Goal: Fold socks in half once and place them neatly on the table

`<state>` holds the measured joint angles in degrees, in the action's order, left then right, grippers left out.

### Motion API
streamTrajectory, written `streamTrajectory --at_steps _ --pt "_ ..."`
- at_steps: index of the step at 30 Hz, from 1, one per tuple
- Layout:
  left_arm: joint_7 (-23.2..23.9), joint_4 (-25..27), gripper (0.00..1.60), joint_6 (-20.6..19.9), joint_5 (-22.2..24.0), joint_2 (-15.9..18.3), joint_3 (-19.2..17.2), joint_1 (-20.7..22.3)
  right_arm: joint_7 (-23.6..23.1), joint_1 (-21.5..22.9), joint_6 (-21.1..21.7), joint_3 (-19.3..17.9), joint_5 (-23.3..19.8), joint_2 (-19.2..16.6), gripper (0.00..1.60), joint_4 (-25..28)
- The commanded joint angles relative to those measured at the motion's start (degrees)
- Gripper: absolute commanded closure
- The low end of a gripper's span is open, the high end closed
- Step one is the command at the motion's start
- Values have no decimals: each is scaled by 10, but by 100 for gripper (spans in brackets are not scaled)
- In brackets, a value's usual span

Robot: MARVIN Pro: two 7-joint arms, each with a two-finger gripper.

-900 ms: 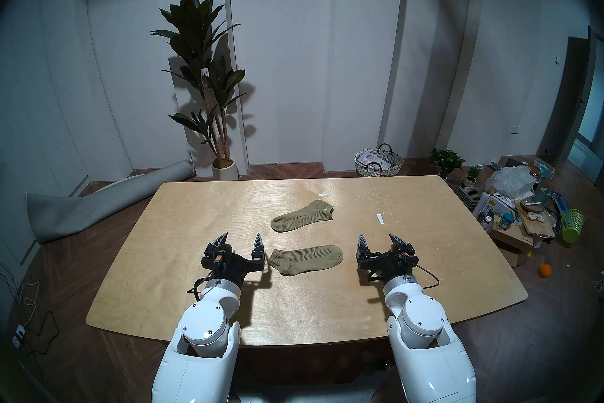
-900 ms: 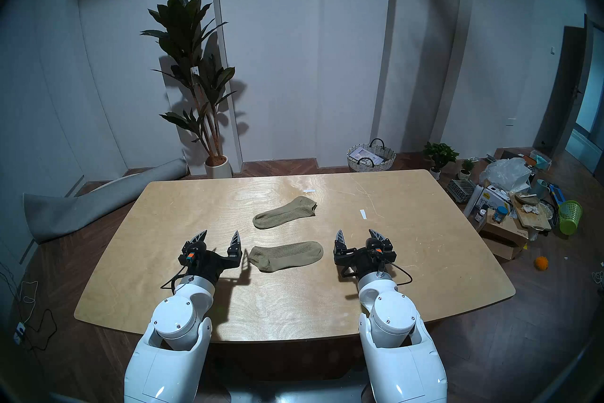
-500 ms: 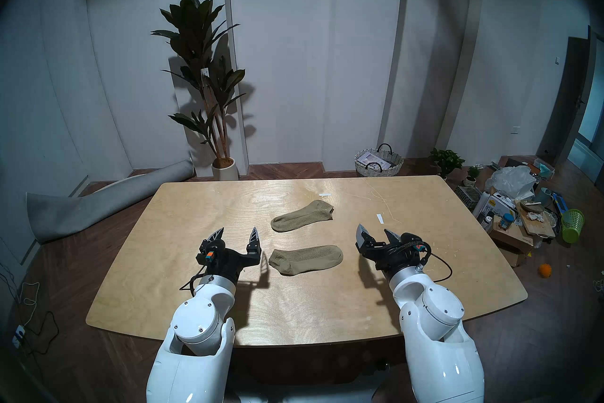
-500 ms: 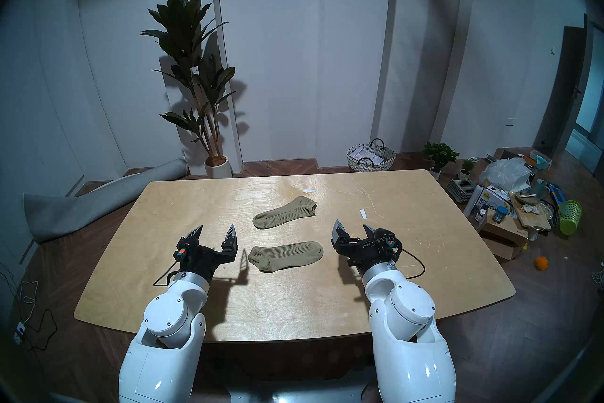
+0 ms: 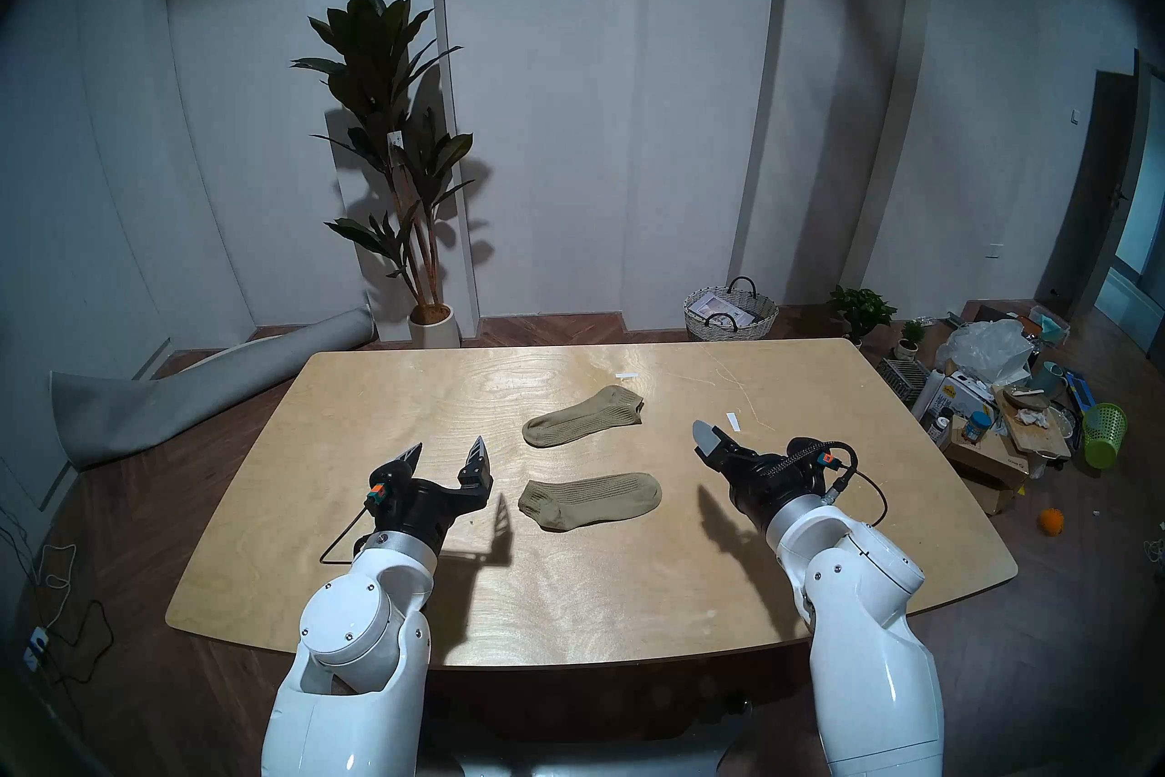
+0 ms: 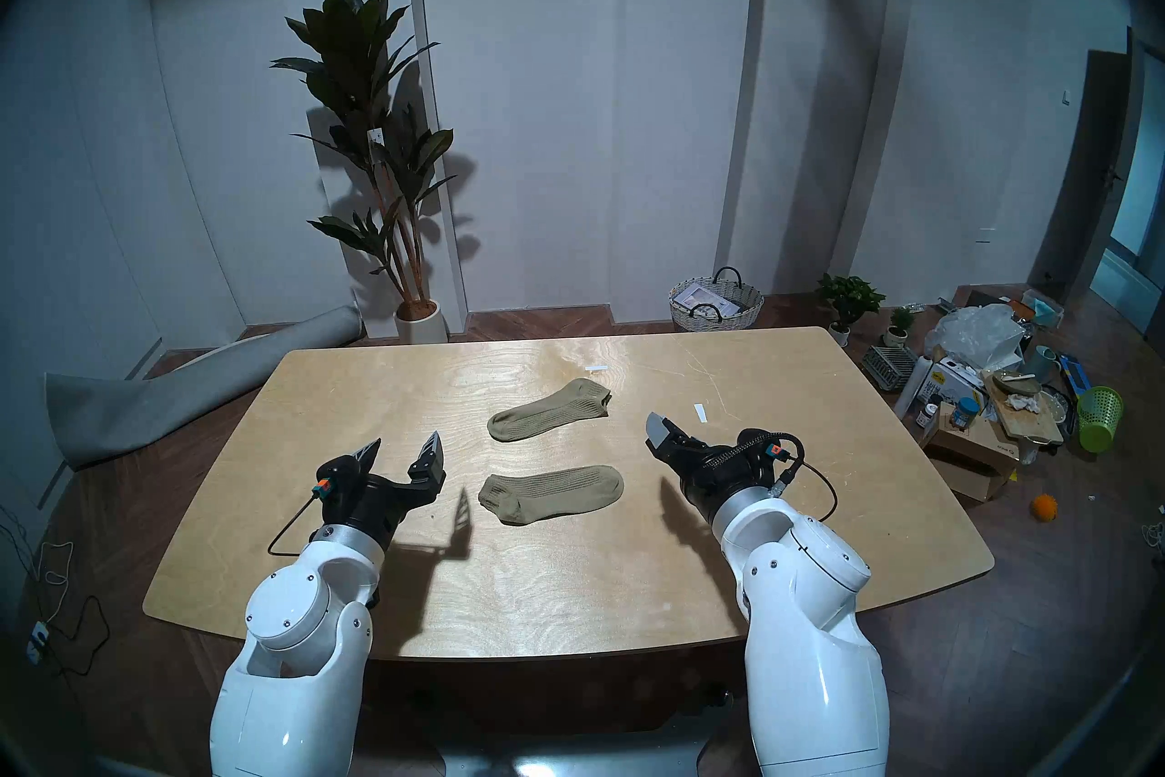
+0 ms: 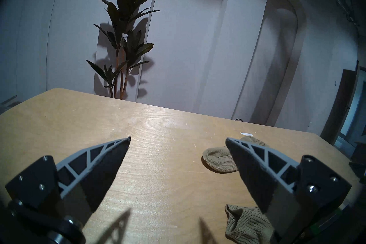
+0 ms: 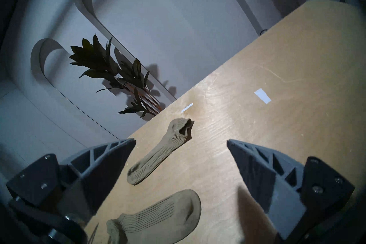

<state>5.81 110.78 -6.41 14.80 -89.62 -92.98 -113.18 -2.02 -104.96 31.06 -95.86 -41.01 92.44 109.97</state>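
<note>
Two olive-khaki ribbed socks lie flat and unfolded on the light wooden table. The near sock has its cuff to the left; the far sock lies behind it, cuff to the right. My left gripper hovers open and empty just left of the near sock's cuff, not touching it. Its wrist view shows the near sock and the far sock beside its right finger. My right gripper is rolled onto its side to the right of the near sock's toe. Its wrist view shows it open and empty, with both socks ahead.
Two white tape strips are stuck on the table behind and right of the socks. Beyond the table stand a potted plant, a rolled grey rug, a wicker basket and floor clutter at the right.
The left arm has risen a little, still just left of the near sock's cuff. The right wrist has rolled onto its side and shifted right and forward. Both grippers stayed open; the socks have not moved.
</note>
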Motion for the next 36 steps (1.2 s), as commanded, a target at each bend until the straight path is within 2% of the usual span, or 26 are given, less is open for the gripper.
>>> streamTrajectory --at_steps 1,4,8,9,10,13,14,15,18,19,22,24,26,28,29,31,32,33,36 --pt "13 40 0 -13 17 0 -3 -10 60 63 49 26 -63 -4 0 -5" --pt "11 45 0 -17 15 0 -1 -12 93 82 62 34 -91 -5 0 -5" --pt "11 50 0 -21 16 -2 0 -13 135 101 80 35 -153 -4 0 -19" --pt "11 50 0 -21 16 -2 0 -13 135 101 80 35 -153 -4 0 -19" --pt "8 52 0 -22 15 -4 1 -15 158 115 90 31 -185 -4 0 -28" --pt "7 53 0 -26 16 -5 2 -16 189 130 95 31 -236 -4 0 -41" --pt "7 53 0 -26 16 -5 2 -16 189 130 95 31 -236 -4 0 -41" --pt "6 54 0 -28 15 -6 4 -16 215 140 96 35 -264 -5 0 -50" --pt "5 54 0 -29 14 -6 6 -16 231 144 88 42 -278 -5 0 -51" --pt "3 55 0 -29 12 -6 7 -16 255 151 82 47 -296 -4 0 -53" --pt "1 56 0 -29 10 -7 8 -16 277 158 75 52 -309 -4 0 -56" --pt "-1 57 0 -28 7 -8 8 -17 314 165 52 60 -318 -3 0 -56" --pt "-3 58 0 -29 6 -10 8 -18 326 169 30 69 -298 -3 0 -54" --pt "-6 59 0 -29 4 -10 9 -18 313 166 17 80 -251 -3 0 -48" --pt "-6 59 0 -29 5 -9 9 -18 295 164 6 96 -224 -17 0 -45" --pt "-7 59 0 -29 3 -9 10 -18 297 161 -5 104 -218 -19 0 -46" --pt "-10 57 0 -29 2 -10 10 -18 281 158 -27 115 -198 -26 0 -52" --pt "-10 57 0 -29 2 -10 10 -18 281 158 -27 115 -198 -26 0 -52" --pt "-11 56 0 -26 1 -9 11 -18 262 154 -63 128 -165 -31 0 -58"
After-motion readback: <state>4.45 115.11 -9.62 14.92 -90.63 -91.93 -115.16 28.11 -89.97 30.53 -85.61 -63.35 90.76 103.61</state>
